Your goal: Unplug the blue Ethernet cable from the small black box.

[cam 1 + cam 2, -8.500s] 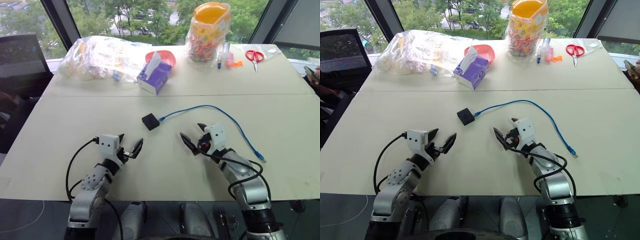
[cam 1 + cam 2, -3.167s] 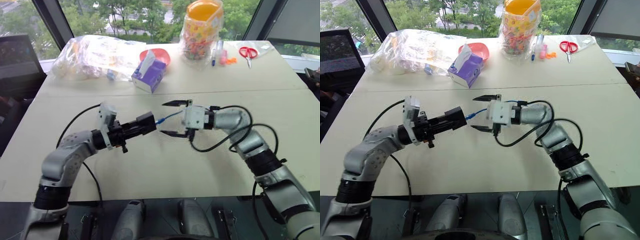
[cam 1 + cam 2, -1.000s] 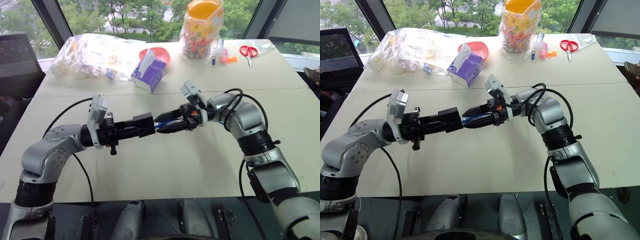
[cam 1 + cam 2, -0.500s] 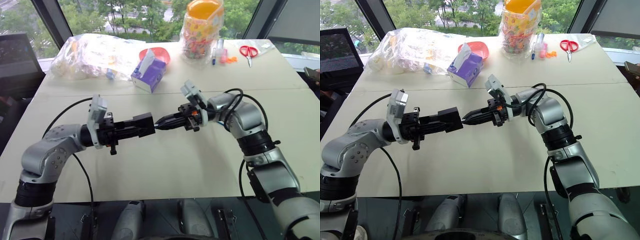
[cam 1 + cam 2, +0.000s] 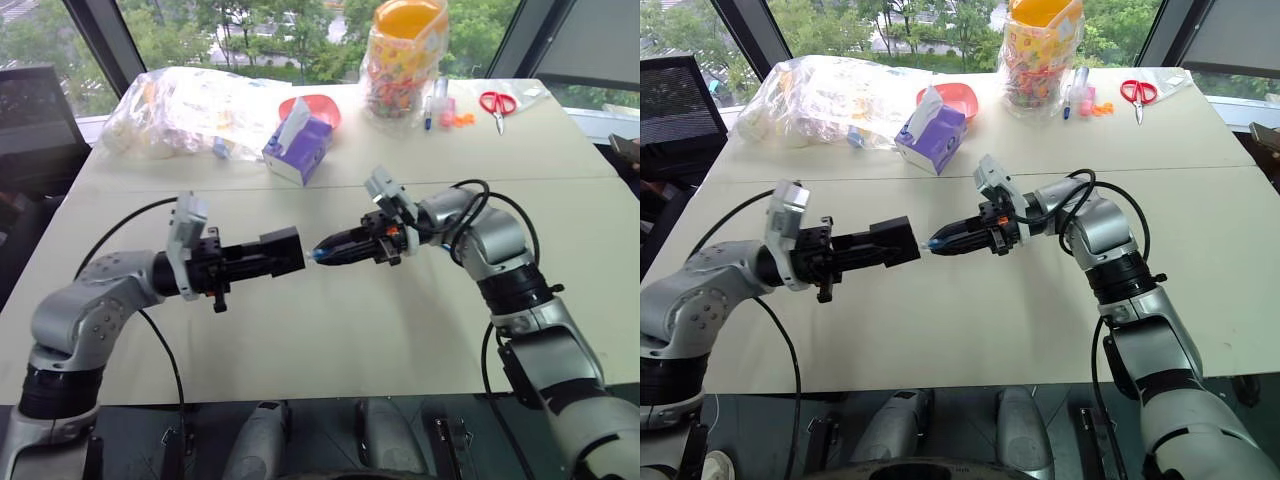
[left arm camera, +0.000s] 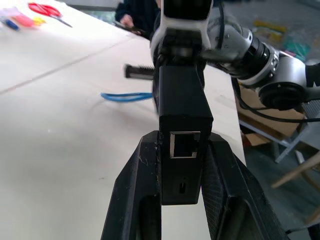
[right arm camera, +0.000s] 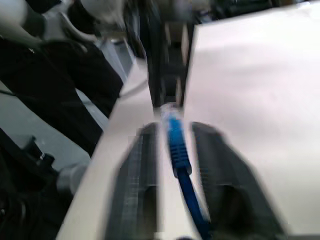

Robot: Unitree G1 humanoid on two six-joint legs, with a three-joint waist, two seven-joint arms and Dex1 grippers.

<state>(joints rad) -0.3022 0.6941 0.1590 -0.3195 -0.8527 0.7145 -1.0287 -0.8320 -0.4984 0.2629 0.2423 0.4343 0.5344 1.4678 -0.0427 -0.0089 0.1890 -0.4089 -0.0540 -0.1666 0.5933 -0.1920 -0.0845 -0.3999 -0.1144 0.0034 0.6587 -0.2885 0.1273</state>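
My left gripper is shut on the small black box and holds it level above the table. In the left wrist view the box sits between the two fingers, with an empty port facing the camera. My right gripper points at the box's far side. The blue Ethernet cable runs between its fingers, which stand slightly apart from the cord. The clear plug sits a small gap away from the box. A loop of the cable lies on the table.
At the back of the beige table stand a purple tissue box, a clear plastic bag, a red bowl and a jar of colourful items. Pens and red scissors lie at the back right.
The right gripper's fingers were pressed together on the cable and have come apart. A small gap now shows between the box and the plug.
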